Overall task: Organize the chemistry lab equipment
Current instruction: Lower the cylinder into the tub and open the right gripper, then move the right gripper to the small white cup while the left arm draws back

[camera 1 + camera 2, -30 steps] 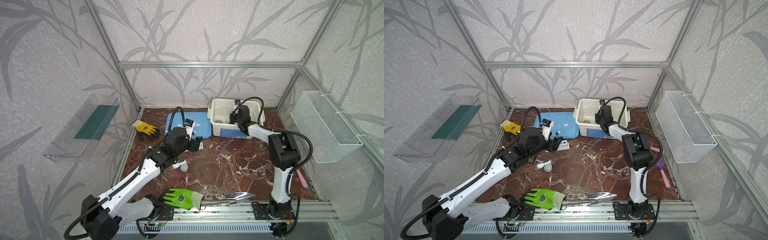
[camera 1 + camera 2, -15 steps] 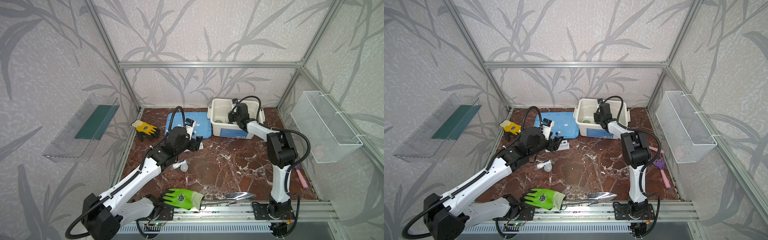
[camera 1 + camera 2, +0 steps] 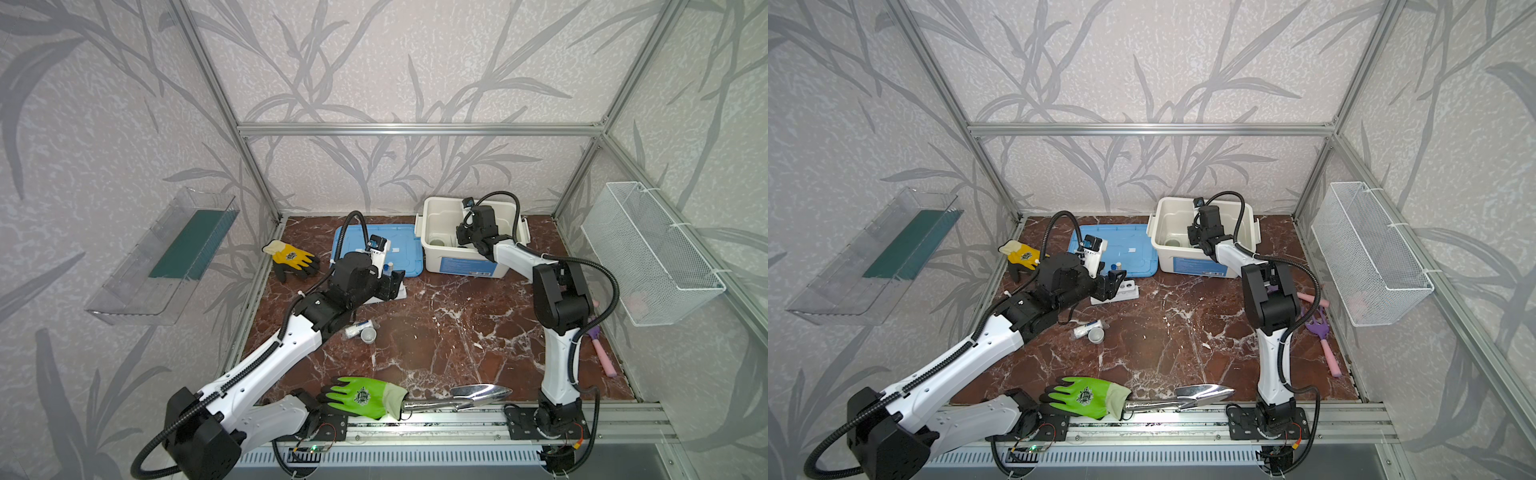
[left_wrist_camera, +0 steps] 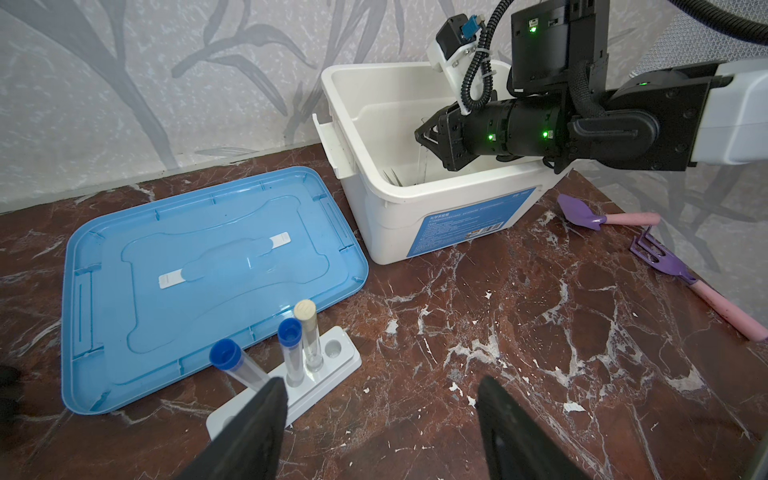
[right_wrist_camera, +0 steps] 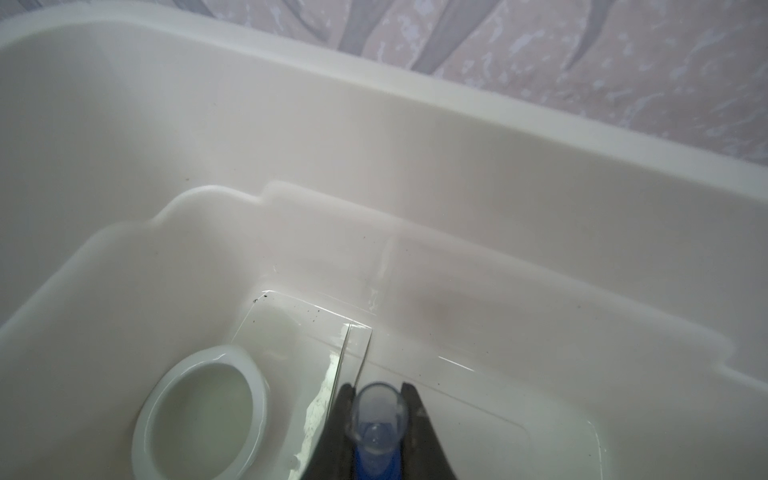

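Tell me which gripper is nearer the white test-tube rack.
Left. The left gripper, jaws open, hangs right at one end of the rack. The right gripper is well away, reaching into the white bin, jaws closed on a clear tube.

Rack [image 4: 345, 365] stands before the lid [image 4: 199, 266]; bowl [image 5: 199, 415] lies in the bin [image 5: 374, 137].

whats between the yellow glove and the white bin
The blue lid lies flat on the marble floor between the yellow glove and the white bin. Both top views show it.
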`<state>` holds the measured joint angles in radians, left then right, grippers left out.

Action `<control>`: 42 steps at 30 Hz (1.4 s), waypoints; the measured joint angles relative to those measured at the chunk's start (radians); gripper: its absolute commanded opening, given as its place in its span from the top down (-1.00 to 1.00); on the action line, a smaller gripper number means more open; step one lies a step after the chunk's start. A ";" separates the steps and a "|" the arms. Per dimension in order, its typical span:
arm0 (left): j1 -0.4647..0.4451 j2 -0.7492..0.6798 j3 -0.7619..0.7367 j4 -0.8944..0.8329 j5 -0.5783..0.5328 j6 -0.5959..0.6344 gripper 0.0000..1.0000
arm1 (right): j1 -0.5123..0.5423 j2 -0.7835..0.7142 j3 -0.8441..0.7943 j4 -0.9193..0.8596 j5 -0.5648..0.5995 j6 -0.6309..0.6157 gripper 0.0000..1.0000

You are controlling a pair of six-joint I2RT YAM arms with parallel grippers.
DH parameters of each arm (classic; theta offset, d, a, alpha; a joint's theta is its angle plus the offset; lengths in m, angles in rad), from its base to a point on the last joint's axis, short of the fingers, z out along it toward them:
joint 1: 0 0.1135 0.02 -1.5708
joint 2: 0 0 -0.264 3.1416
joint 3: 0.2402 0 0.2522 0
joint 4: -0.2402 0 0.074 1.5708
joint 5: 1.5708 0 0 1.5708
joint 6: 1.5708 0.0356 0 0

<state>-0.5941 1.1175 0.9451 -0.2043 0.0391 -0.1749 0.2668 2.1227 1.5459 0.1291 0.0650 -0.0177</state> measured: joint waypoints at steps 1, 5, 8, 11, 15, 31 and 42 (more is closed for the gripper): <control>0.001 0.001 0.000 0.002 0.002 0.000 -0.45 | -0.001 0.004 -0.001 0.011 -0.003 0.000 0.76; 0.005 0.015 0.000 0.006 0.012 0.000 -0.45 | -0.005 0.019 -0.002 0.058 -0.012 -0.002 0.75; 0.006 0.032 0.000 0.010 0.016 0.000 -0.45 | -0.006 0.026 -0.002 0.078 -0.015 -0.003 0.76; 0.006 0.045 0.000 0.011 0.019 0.000 -0.45 | -0.007 0.029 -0.003 0.086 -0.021 -0.003 0.75; 0.007 0.055 0.000 0.011 0.024 0.000 -0.45 | -0.008 0.029 -0.004 0.093 -0.022 -0.003 0.68; 0.009 0.055 0.000 0.017 0.038 0.000 -0.46 | -0.011 0.027 -0.006 0.103 -0.031 -0.013 0.09; 0.011 0.011 -0.002 0.018 0.038 0.000 -0.47 | -0.033 -0.031 0.018 -0.012 -0.071 -0.018 -0.19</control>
<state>-0.5831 1.1286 0.9436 -0.1860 0.0769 -0.1745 0.2337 2.0914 1.5642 0.1169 -0.0063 -0.0360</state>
